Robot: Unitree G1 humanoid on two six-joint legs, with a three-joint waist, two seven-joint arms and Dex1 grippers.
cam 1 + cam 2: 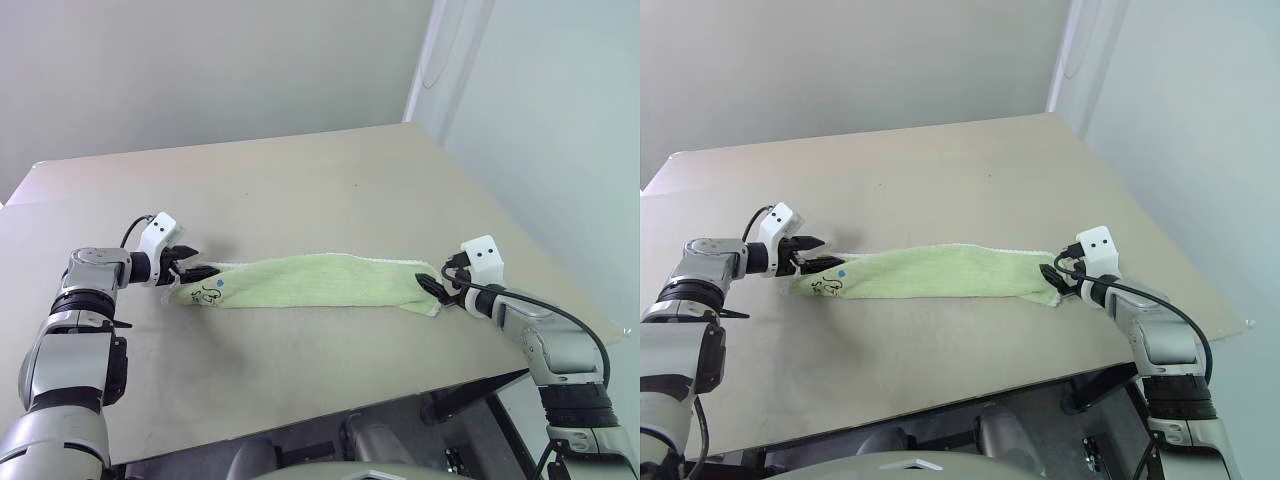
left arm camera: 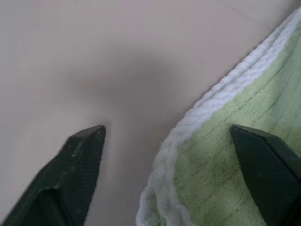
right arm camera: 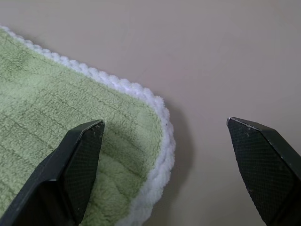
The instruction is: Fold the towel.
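Note:
The towel (image 1: 310, 280), light lime green with white edging, lies on the tan table (image 1: 300, 170) as a long narrow strip running left to right. A small dark printed figure (image 1: 210, 291) marks its left end. My left gripper (image 1: 195, 272) is at that end, open. In the left wrist view the white edge (image 2: 188, 127) lies between the fingers (image 2: 80, 165), which are spread wide. At the strip's right end my right gripper (image 1: 432, 288) is open too. A rounded towel corner (image 3: 155, 122) sits between its fingertips (image 3: 84, 146).
The table's front edge (image 1: 330, 410) runs well below the towel, and its right edge (image 1: 540, 250) slants close behind my right gripper. Bare tabletop stretches beyond the towel toward the grey wall (image 1: 200, 60).

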